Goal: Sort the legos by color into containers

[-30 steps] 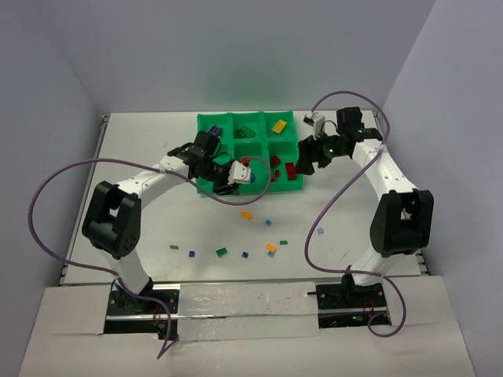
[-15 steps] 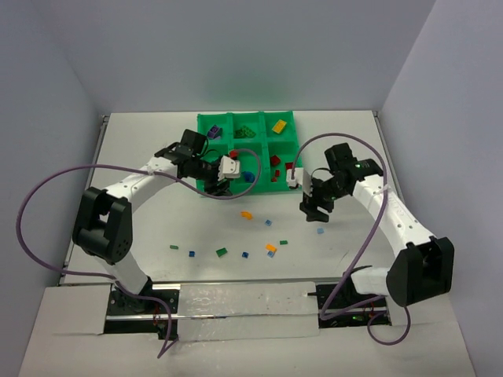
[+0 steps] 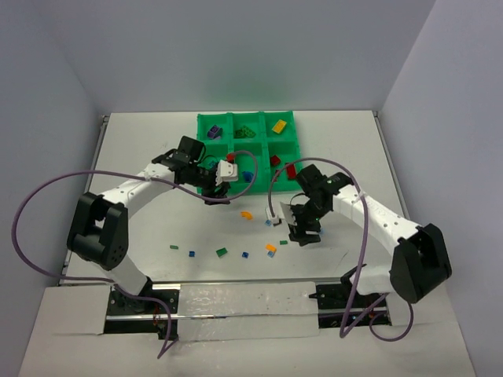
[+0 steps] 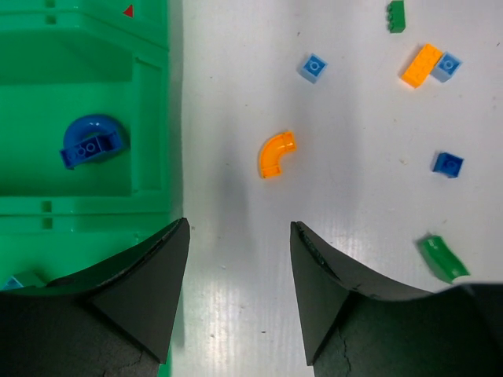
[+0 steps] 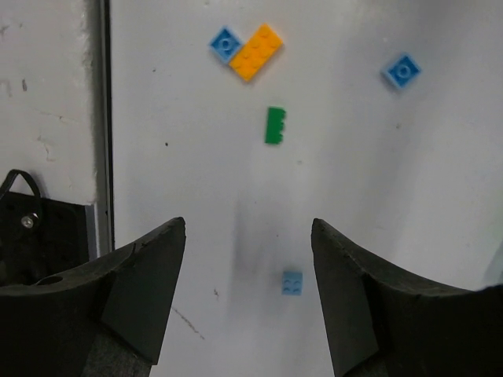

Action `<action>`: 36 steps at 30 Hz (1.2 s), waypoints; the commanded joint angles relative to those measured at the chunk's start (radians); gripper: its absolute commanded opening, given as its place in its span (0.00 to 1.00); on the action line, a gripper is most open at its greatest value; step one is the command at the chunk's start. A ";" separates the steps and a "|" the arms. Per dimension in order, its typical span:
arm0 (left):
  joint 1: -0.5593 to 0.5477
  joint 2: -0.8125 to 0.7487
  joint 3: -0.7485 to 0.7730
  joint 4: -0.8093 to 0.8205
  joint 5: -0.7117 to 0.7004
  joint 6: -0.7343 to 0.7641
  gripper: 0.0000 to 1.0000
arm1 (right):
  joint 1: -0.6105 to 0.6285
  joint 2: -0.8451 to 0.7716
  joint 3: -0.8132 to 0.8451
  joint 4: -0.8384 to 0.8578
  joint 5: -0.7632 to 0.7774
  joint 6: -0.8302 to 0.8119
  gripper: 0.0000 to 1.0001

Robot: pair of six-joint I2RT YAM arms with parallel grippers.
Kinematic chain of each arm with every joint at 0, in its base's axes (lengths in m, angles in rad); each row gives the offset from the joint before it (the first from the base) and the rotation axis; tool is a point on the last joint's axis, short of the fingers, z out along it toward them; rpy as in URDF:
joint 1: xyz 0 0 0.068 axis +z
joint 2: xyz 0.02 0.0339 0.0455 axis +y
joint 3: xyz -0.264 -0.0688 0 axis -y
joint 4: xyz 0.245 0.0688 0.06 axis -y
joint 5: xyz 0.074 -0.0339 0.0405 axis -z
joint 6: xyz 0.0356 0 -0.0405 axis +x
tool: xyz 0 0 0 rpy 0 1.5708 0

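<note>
The containers are compartments of a green tray (image 3: 206,126) (image 4: 149,102). They hold purple, green, yellow and red legos, and a curved blue piece (image 4: 93,143) lies in the front one. My left gripper (image 4: 240,228) (image 3: 218,198) stands open and empty at the tray's front wall, short of an orange curved piece (image 4: 276,153) (image 3: 246,214). My right gripper (image 5: 247,224) (image 3: 301,234) hangs open over the table. A light blue brick (image 5: 292,283) lies between its fingers, nearer the right one. Beyond it are a green plate (image 5: 275,126) and an orange plate (image 5: 256,52).
Loose legos dot the table in front of the tray: a light blue one (image 3: 268,222), an orange plate (image 3: 271,247), green ones (image 3: 222,252) (image 3: 174,248) and blue ones (image 3: 245,255) (image 3: 191,254). Purple cables loop off both arms. A metal rail (image 5: 104,118) edges the table.
My right arm swung from the tray's right side down to the loose bricks, its jaws narrowing a little. My left gripper drew back from the tray's front compartment and opened.
</note>
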 commanded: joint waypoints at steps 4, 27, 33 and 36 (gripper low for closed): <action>-0.002 -0.108 -0.012 0.094 0.050 -0.213 0.65 | 0.075 -0.195 -0.128 -0.098 -0.019 -0.308 0.73; 0.004 -0.277 -0.151 0.261 -0.008 -0.609 0.67 | 0.547 -0.457 -0.278 -0.144 -0.072 -0.175 0.52; 0.004 -0.318 -0.207 0.272 0.043 -0.647 0.69 | 0.754 -0.493 -0.301 -0.096 -0.072 -0.125 0.51; 0.005 -0.388 -0.282 0.298 0.034 -0.684 0.70 | 0.918 -0.505 -0.304 -0.103 -0.098 -0.121 0.53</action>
